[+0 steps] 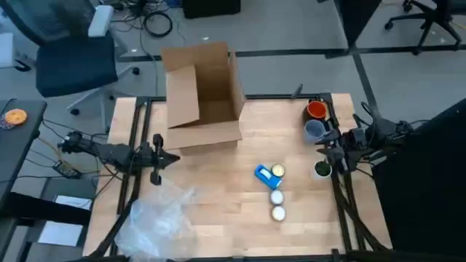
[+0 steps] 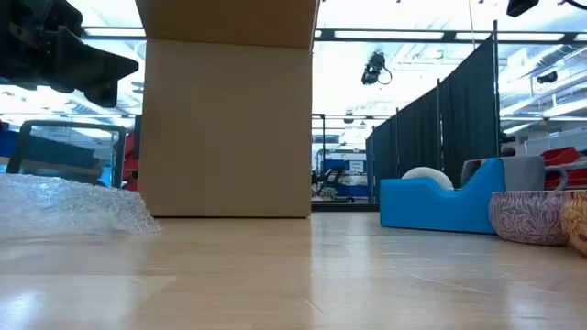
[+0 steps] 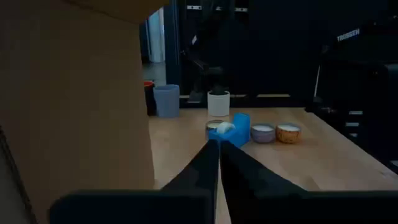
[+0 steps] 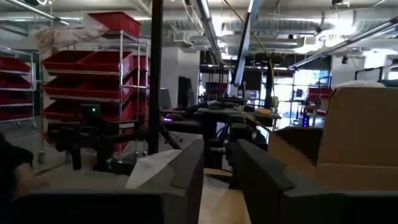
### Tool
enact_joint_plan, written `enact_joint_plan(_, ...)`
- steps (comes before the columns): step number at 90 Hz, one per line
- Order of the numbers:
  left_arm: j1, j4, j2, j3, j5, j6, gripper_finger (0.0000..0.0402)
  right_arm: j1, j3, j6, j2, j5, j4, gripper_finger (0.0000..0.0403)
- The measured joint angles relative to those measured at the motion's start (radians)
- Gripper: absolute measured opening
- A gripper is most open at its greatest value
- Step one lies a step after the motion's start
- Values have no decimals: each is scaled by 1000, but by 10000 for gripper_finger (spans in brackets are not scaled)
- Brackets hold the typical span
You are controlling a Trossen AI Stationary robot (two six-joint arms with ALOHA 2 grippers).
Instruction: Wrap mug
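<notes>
Three mugs stand upright at the table's right edge: an orange one (image 1: 316, 110), a grey-blue one (image 1: 314, 129) and a white one (image 1: 322, 169). They show again as the grey-blue mug (image 3: 166, 101) and the white mug (image 3: 218, 103) in the left wrist view. A crumpled sheet of clear bubble wrap (image 1: 156, 218) lies at the near left. My left gripper (image 1: 173, 158) hovers shut at the left edge, in front of the cardboard box (image 1: 204, 94). My right gripper (image 1: 324, 150) waits between the grey-blue and white mugs, its fingers (image 4: 193, 165) narrowly apart, touching nothing.
An open cardboard box (image 2: 229, 119) stands at the far left-centre. A blue tape dispenser (image 1: 266, 175) and three small bowls (image 1: 277, 205) sit in the middle right. Bare wood (image 1: 218, 189) lies between the wrap and the dispenser.
</notes>
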Motion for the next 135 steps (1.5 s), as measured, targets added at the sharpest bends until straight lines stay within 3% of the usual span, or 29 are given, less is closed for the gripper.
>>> enact_joint_plan(34,0,13,0,0,0,11,0,0,0,0,0,0,0,71)
enact_joint_plan(59,0,324,1,0,15,-126,0,0,0,0,0,0,0,71)
enact_joint_plan(77,0,271,11,0,-1,-16,0,0,0,0,0,0,0,71)
enact_joint_plan(102,1,345,18,0,-140,92,0,0,0,0,0,0,0,71)
enact_joint_plan(116,0,342,32,0,-115,7,0,0,0,0,0,0,0,71)
enact_joint_plan(135,0,374,132,31,5,-131,0,0,0,0,0,0,0,71)
